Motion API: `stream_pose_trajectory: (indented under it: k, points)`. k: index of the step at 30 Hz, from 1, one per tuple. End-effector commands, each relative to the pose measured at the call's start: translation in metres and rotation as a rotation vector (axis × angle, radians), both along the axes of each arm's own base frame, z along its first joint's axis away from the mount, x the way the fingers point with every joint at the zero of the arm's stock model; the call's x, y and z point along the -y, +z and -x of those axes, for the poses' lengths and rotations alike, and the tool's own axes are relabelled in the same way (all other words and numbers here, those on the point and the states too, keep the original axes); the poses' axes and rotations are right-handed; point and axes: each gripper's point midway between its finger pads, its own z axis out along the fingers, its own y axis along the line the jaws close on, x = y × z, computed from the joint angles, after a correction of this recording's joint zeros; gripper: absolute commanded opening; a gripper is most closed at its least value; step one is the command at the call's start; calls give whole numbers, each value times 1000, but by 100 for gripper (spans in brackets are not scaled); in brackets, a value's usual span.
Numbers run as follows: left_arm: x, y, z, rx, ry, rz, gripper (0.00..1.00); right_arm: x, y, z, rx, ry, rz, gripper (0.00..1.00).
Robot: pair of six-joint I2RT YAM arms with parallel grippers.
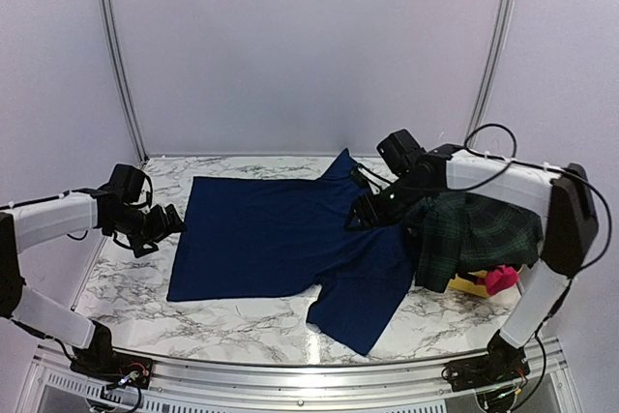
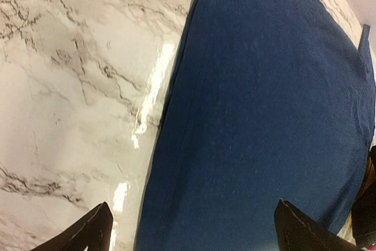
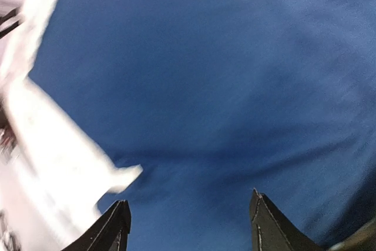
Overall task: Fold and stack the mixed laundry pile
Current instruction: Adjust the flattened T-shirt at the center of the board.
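Top external view, dial centred on the table point(image 1: 232, 321). At the centre, navy-blue cloth point(image 1: 276, 234) opened flat, with one flap trailing toward 5 o'clock and a small corner poking toward 1 o'clock. Not yet folded. At 3 o'clock, plaid garment point(image 1: 474, 231) heaped and draped over the yellow tub point(image 1: 467, 285). At 4 o'clock, pink piece point(image 1: 500, 278) tucked against that heap.

At 9 o'clock, left gripper point(image 1: 166, 223), just off the cloth's left edge, low over bare marble. From its wrist view: claw spread wide, nothing between the fingers point(image 2: 97, 230), cloth hem lined up in the gap. At 2 o'clock, right gripper point(image 1: 366, 212), over the cloth's right edge and close against the plaid heap. From its wrist view: claw likewise spread, pinching nothing, mostly blue below. Picture smeared there, so no telling whether touching fabric or hovering.

Judged stage: early, lining up on opposite edges for a first fold.

Hazards from here:
- Closing the right claw this near the heap: likely to catch plaid along with navy and haul both.
- Too shallow a pinch on the left: risk of a slipped hem mid-lift and a crooked fold.
- Uneven lift across the two sides: skewed cloth, with the trailing flap bunched underneath.
- Pressing down on slick marble: sliding rather than gathering.
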Motion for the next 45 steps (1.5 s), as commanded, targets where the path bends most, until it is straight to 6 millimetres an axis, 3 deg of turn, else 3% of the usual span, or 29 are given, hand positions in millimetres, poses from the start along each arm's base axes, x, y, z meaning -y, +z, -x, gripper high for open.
stream_pose_trajectory:
  k: [1,3,6,10,15,20,24,31,34,37,40,42,45]
  points:
    - [9,-7,26,-35,-5,-3,98,11,-13,53,-82,-24,-8,65]
    - [11,-13,30,-43,-13,-21,92,18,-26,65,-101,-36,-4,65]
    - [23,-10,16,-27,-62,-22,76,22,-34,65,-101,-53,15,65]
    - [38,-5,-24,9,-97,-30,65,22,-48,63,-125,-60,29,65]
    - [54,-16,-79,0,-131,-49,55,22,-68,60,-153,-52,65,65]
    - [56,-48,-108,-48,-134,-78,41,22,-82,40,-156,-44,110,65]
    - [29,-77,-103,-134,-78,-142,28,21,-79,25,-150,-41,115,65]
    - [-47,-96,-62,-238,81,-212,15,16,-97,11,-146,3,138,65]
    - [-62,-97,-57,-251,111,-215,15,8,-102,2,-144,29,135,65]
    - [-67,-91,-63,-232,127,-204,18,-2,-88,-4,-128,48,105,65]
    - [-62,-72,-76,-174,111,-170,36,-8,-62,5,-114,55,51,65]
    - [-56,-47,-82,-111,103,-133,49,-9,-46,18,-122,44,17,65]
    - [-53,-16,-72,-64,118,-104,64,2,-41,45,-164,-6,26,65]
